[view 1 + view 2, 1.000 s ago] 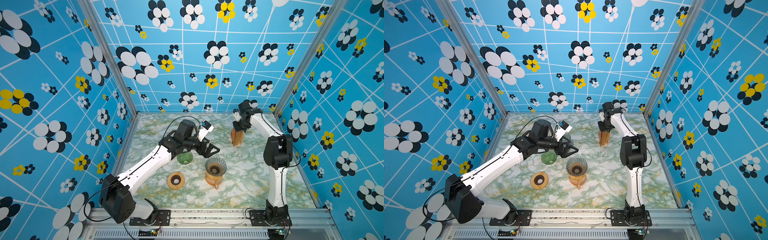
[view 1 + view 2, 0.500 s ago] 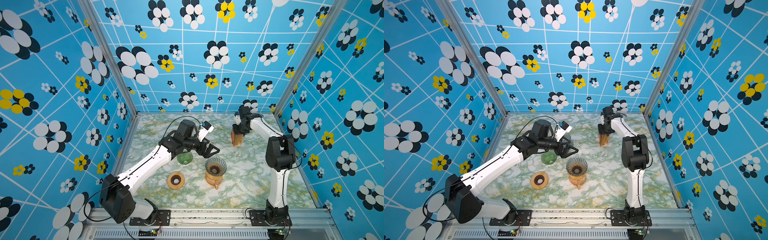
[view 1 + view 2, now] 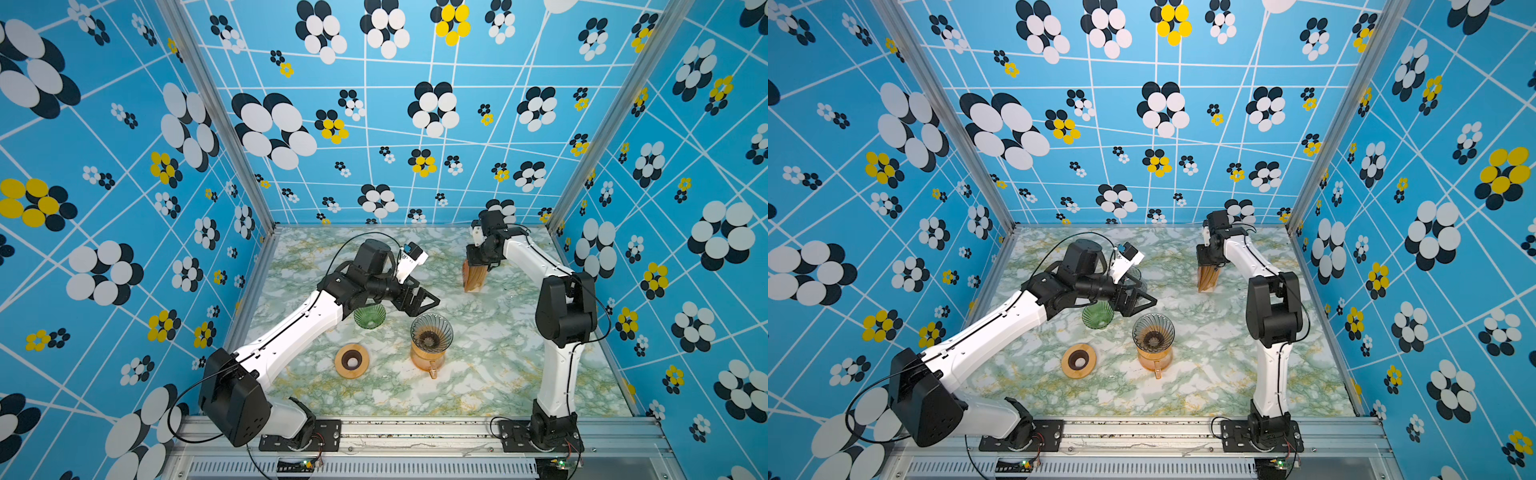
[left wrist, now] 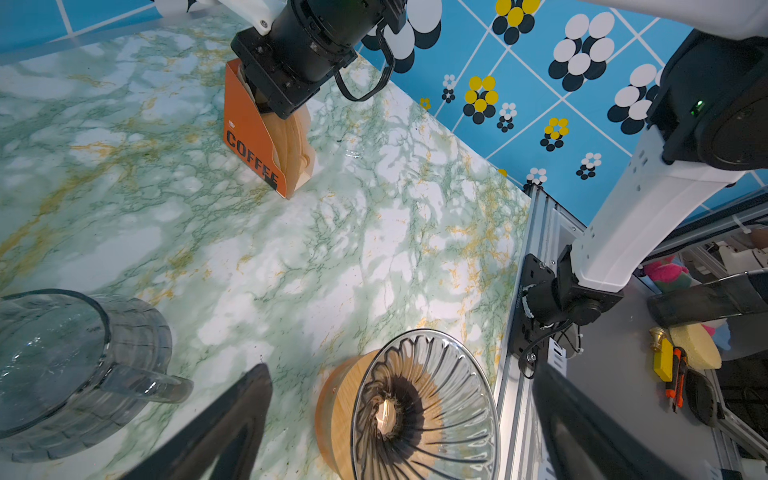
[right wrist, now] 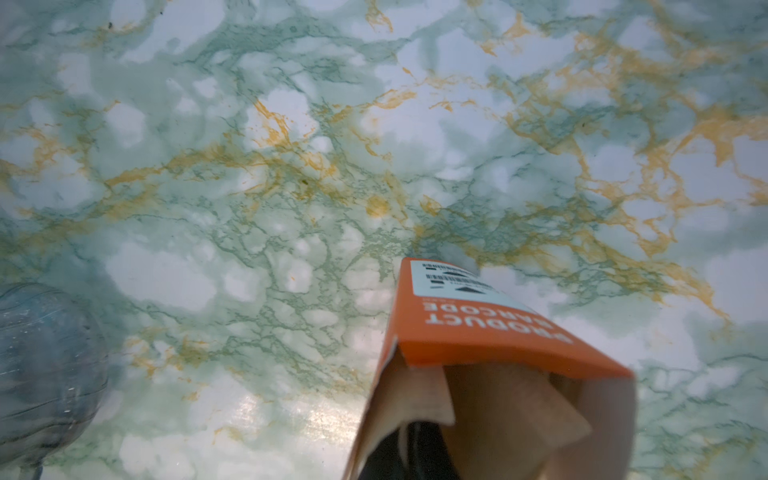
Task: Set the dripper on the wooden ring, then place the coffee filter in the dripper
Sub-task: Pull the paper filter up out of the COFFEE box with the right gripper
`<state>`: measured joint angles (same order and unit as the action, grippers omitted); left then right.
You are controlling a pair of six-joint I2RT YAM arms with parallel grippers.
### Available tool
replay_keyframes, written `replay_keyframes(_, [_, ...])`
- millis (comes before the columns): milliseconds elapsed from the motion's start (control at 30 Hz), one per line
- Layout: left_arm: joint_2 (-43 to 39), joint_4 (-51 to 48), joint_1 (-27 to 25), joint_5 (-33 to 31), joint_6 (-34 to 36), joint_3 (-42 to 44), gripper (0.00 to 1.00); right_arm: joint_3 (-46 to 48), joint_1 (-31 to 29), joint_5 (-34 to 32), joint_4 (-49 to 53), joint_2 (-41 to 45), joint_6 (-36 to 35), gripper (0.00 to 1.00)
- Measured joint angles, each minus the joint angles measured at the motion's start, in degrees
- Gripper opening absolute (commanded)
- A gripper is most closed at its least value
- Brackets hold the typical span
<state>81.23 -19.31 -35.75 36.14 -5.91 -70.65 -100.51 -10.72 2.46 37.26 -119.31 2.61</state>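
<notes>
From my seat, furthest left on the bench (image 3: 478,386) lies a wooden ring (image 3: 338,361), flat, with a green dripper (image 3: 370,316) just behind it. My left claw (image 3: 428,301) hangs above the bench beside the green dripper, jaws spread wide and gripping nothing. In the left wrist view its two dark fingers (image 4: 232,415) frame the glass dripper (image 3: 431,332), which sits upright on an amber carafe (image 3: 428,360) near mid-bench, just in front of that claw.

Further right and toward the back stands the orange filter box (image 3: 475,277), upright, lettered COFFEE on its side. The filters (image 4: 291,137) are in it, a tan stack showing out of its open face, well apart from the glass dripper. My right claw (image 3: 482,259) points down into the top of the box and is closed. Its tips are buried among the papers, so I cannot tell whether a filter is pinched between them.
</notes>
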Motion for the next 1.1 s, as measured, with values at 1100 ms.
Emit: replay_keyframes(1100, [0.0,0.0,-0.28,1.42,-0.02,0.0,0.99,1.97,0.0,0.26,1.29,8.87,0.92,0.03])
